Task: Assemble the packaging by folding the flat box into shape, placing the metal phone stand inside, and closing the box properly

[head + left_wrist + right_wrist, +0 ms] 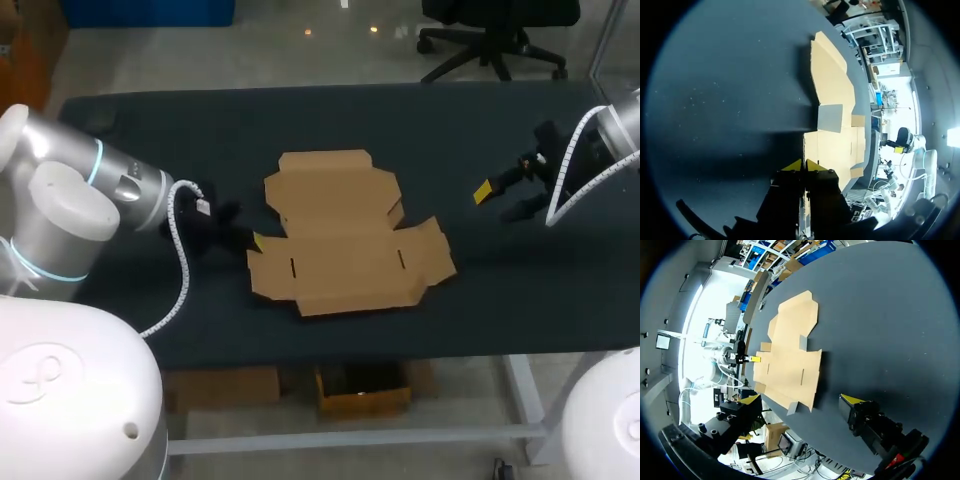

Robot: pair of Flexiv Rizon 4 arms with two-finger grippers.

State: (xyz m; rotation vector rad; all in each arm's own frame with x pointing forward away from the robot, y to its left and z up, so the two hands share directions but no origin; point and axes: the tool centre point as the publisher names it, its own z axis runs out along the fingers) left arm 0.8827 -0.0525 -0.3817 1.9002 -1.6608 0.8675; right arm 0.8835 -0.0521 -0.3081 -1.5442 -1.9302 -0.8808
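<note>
Folding not begun: box [345,235] flat; left tool [252,241] tips together at its edge, right tool [498,198] apart. Next, probably lift a flap.

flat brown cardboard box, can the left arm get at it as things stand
Probably yes: the left gripper sits at the near-left edge of the flat brown cardboard box, with nothing between them.

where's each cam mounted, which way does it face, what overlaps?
Head view: fixed above and behind, looking down on the table; left arm comes in at left, right arm at right.
Left wrist view: on the left wrist, looking along its shut jaws over the flat box.
Right wrist view: on the right wrist, looking past its open jaws at the flat box, left arm beyond.
Shared: all three see the flat box.
</note>
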